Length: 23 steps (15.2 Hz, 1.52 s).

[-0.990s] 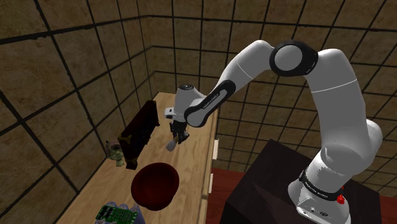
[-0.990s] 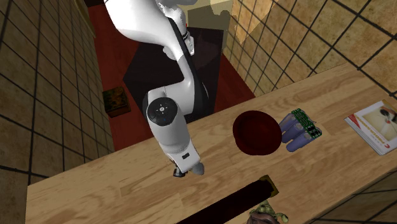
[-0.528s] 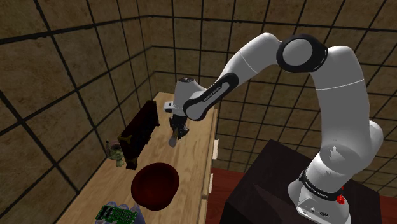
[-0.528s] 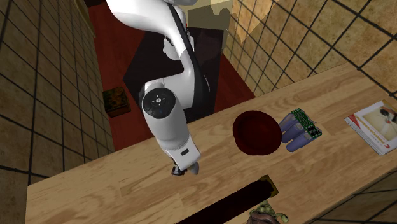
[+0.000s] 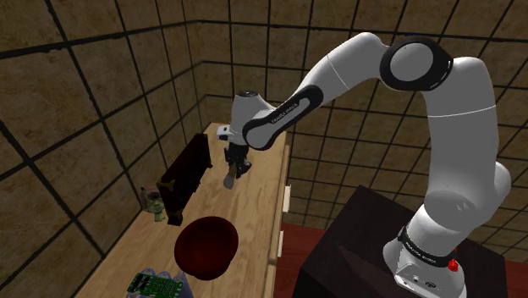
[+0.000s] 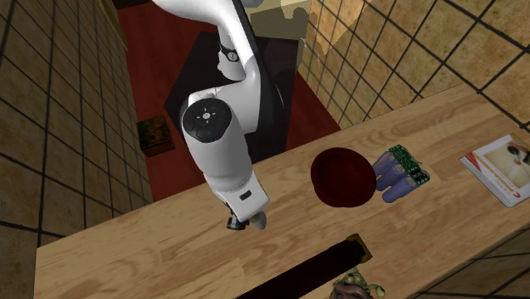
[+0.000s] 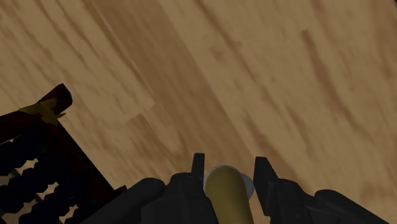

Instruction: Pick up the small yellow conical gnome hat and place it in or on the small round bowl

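Here, the black gripper (image 7: 229,168) has its two fingers clenched on a small dull-yellow gnome hat (image 7: 227,194), clasping it from either side. The hat's long axis runs along the fingers. One rounded end with a pale edge pokes just past the fingertips toward the wood below; whether that end is the tip or the brim cannot be told. In the shoulder view the hat (image 5: 228,179) hangs under the gripper (image 5: 234,168), nearly upright with a slight tilt. It is held clear of the wooden table (image 5: 254,216), over its far half and about midway between the two long edges. From the stand (image 5: 360,245) the white arm (image 5: 440,127) climbs to a high elbow. The forearm then slopes down toward the table, and the wrist bends so the hand points at the tabletop. Just beside the gripper, along the long edge by the tiled wall, a dark abacus-like frame (image 5: 187,176) with rows of beads stands upright. A small figurine (image 5: 154,201) sits at its nearer end, against that same edge. The dark red round bowl (image 5: 206,245) rests on the table well apart from the hat, toward the near end, with bare wood between them. Past the bowl lies a blue object (image 5: 156,284) topped with a green circuit board. In the second exterior view a white and red booklet (image 6: 501,170) lies flat near the table's end.
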Each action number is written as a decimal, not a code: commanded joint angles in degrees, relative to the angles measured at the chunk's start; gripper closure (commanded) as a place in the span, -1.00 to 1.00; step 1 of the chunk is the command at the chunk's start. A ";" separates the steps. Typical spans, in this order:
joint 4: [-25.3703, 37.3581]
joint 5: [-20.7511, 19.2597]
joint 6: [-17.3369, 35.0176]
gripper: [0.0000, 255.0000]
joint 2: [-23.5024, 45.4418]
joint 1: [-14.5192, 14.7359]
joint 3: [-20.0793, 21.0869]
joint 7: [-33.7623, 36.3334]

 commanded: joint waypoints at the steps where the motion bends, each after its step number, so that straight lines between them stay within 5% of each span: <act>1: 0.19 0.72 -1.21 1.00 -1.05 -0.49 0.61 -0.45; 12: 1.50 4.38 -7.41 1.00 -6.36 -2.57 3.37 -2.42; 23: -6.01 3.26 -3.96 1.00 -11.26 6.41 6.45 11.75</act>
